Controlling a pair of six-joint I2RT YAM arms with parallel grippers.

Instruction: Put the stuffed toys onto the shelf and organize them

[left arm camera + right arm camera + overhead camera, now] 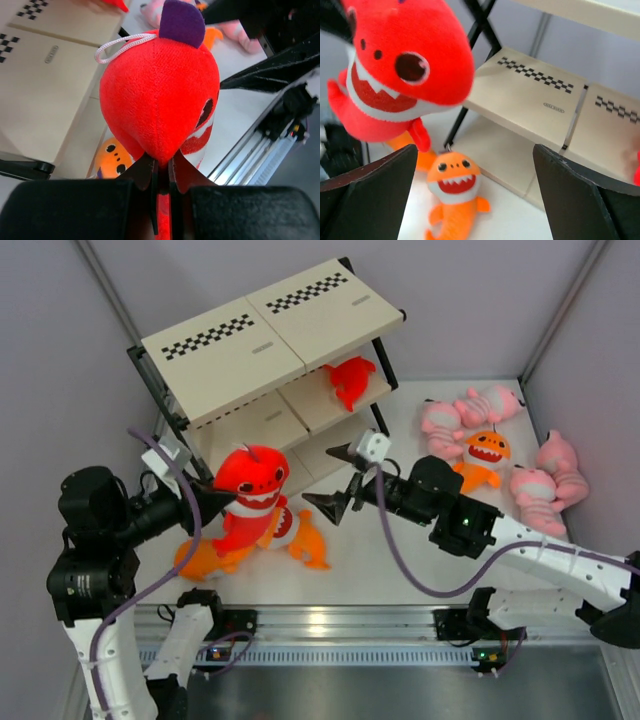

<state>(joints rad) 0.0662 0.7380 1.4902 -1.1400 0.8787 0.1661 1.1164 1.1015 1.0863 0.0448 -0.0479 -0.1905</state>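
Stuffed toys (250, 480): two red sharks (350, 380), three orange (485, 452), four pink (440, 425).

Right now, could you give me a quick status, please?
Left tool shut on red shark. Right tool open, empty. Orange shark on table beneath it.

Pale grey walls (480, 300), white tabletop (350, 562)
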